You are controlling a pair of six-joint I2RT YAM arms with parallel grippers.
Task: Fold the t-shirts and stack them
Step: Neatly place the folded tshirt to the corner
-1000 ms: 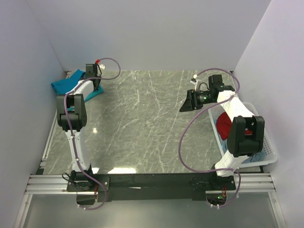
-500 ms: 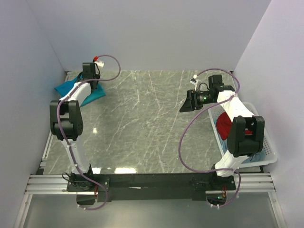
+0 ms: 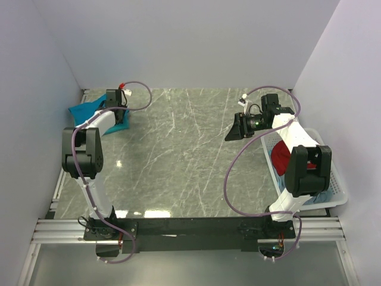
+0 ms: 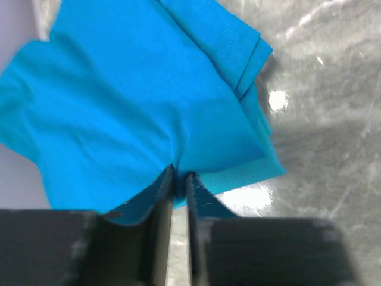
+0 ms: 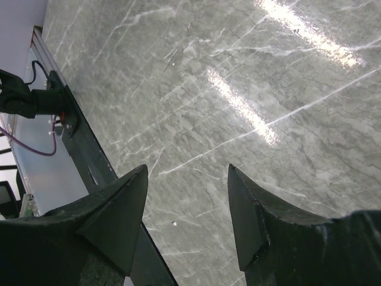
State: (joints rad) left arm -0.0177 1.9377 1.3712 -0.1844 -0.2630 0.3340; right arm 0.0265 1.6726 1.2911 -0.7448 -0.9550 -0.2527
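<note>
Left gripper [image 4: 180, 174], pinching the shirt [image 4: 131, 107], has settled it in the desk's [image 3: 190, 149] far-left corner, likely stacked; right gripper [image 5: 187, 173] gapes.

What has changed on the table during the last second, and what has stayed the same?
The left gripper drew back slightly toward the near edge while its arm's elbow swung outward to the left. It still pinches the teal t-shirt, which shifted a little with it. The right gripper stayed open above the marble table.
</note>
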